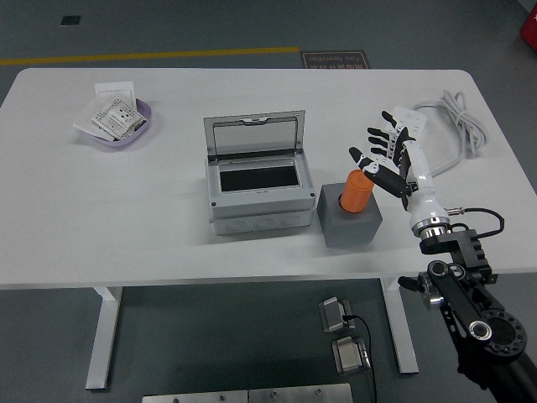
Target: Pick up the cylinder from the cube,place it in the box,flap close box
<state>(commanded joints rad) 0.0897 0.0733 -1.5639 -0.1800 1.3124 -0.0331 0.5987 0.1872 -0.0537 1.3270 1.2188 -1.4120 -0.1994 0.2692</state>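
Cylinder (pixel 358 192): orange, upright, seated in the top of the grey cube (pixel 350 219); not yet lifted, so the first step of the task is not complete. Right hand (pixel 388 161): white-backed with black fingers, entering from the lower right on a black arm; fingers spread wide, nothing held; it sits just to the right of the cylinder's top, the thumb tip nearest the cylinder's upper rim, and whether it touches cannot be told from this view. Left hand: not in view. Box (pixel 258 191): grey, standing on the hand's left, beyond the cube and just beside it; its clear-windowed flap (pixel 254 137) stands raised at the back, the dark interior is exposed and appears to hold nothing. Judged progress: early. The hand is placed for a grasp, but no grasp is made. Left to do, by judgement: close the fingers round the cylinder, raise it clear of the cube, carry it leftward over the open box, let it go inside, then push the flap down until shut. Other items on the white worktop (pixel 126 227): a white power strip (pixel 404 126), partly hidden behind the hand's fingers, with its cable (pixel 460 117) looping off to the far right of the hand; a lilac dish (pixel 122 126) of small paper packets, far off to the hand's left near the back corner. Neither lies on the likely path from cube to box.
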